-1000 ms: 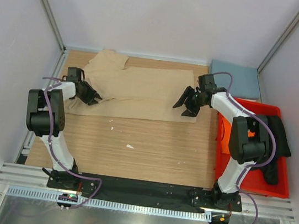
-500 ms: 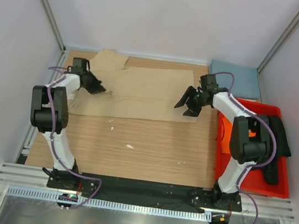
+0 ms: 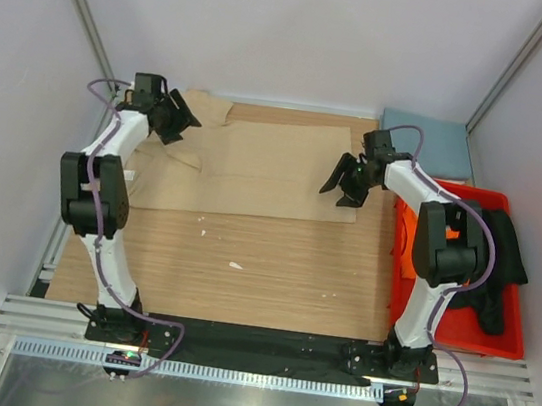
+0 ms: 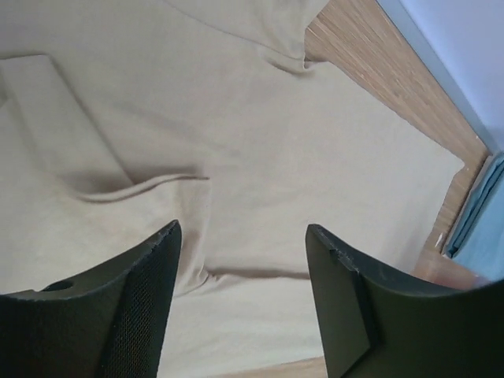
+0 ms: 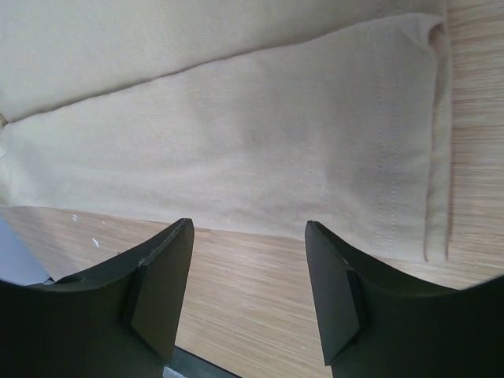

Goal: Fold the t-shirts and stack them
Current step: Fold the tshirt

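1. Lying flat across the far half of the table: tan t-shirt. The left arm covers part of its left edge.
2. Slate blue-grey t-shirt sits folded at the far right corner.
3. Black t-shirt is bunched in the red bin, partly behind the right arm.
4. Left gripper: jaws wide apart, empty, above the tan shirt's far left.
5. Right gripper: jaws apart, empty, over the right hem. Can't tell its height above the cloth.

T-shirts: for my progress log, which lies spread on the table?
The tan-beige t-shirt; the blue-grey one sits folded far right, the black one in the bin.
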